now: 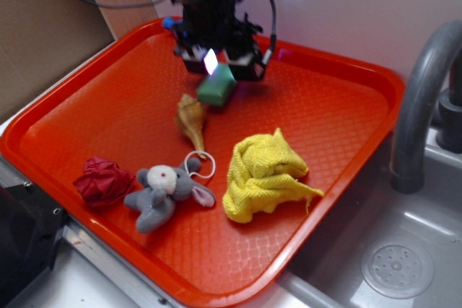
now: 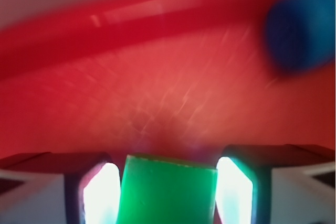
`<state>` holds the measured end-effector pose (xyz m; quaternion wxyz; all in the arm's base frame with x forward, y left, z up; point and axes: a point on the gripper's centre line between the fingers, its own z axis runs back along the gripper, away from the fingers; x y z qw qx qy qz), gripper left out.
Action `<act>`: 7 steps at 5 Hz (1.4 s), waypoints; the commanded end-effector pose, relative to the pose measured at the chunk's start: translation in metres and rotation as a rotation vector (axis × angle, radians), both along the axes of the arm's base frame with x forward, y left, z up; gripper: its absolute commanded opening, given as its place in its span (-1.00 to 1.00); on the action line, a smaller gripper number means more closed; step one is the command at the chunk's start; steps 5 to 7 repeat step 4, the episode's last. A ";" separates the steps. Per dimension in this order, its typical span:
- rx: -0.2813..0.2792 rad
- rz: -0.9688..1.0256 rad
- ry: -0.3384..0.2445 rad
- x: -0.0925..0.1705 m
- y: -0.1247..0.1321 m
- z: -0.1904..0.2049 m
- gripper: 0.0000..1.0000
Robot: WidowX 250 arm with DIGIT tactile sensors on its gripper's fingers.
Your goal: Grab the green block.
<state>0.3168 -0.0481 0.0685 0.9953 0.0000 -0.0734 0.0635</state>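
The green block (image 1: pixel 216 88) is a small matte block, tilted, at the back middle of the red tray (image 1: pixel 339 106). My gripper (image 1: pixel 220 70) comes down from above and is shut on it. In the wrist view the green block (image 2: pixel 168 190) fills the space between my two fingers (image 2: pixel 100 195), and both bright pads press against its sides. My gripper (image 2: pixel 168 192) points toward the tray's far rim. The block's lower part is cut off by the frame edge.
A blue toy (image 2: pixel 299 30) lies by the tray's far rim. A seashell (image 1: pixel 192 120) lies just in front of the block. Nearer the front are a yellow cloth (image 1: pixel 266 174), a grey plush mouse (image 1: pixel 164 189) and a red crumpled piece (image 1: pixel 103 182). A faucet (image 1: pixel 422 99) and sink (image 1: pixel 397 250) are on the right.
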 end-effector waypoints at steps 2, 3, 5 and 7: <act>0.018 -0.264 -0.112 -0.041 0.039 0.165 -1.00; 0.029 -0.331 -0.072 -0.049 0.033 0.169 -1.00; 0.063 -0.321 -0.027 -0.055 0.029 0.166 -1.00; 0.063 -0.321 -0.027 -0.055 0.029 0.166 -1.00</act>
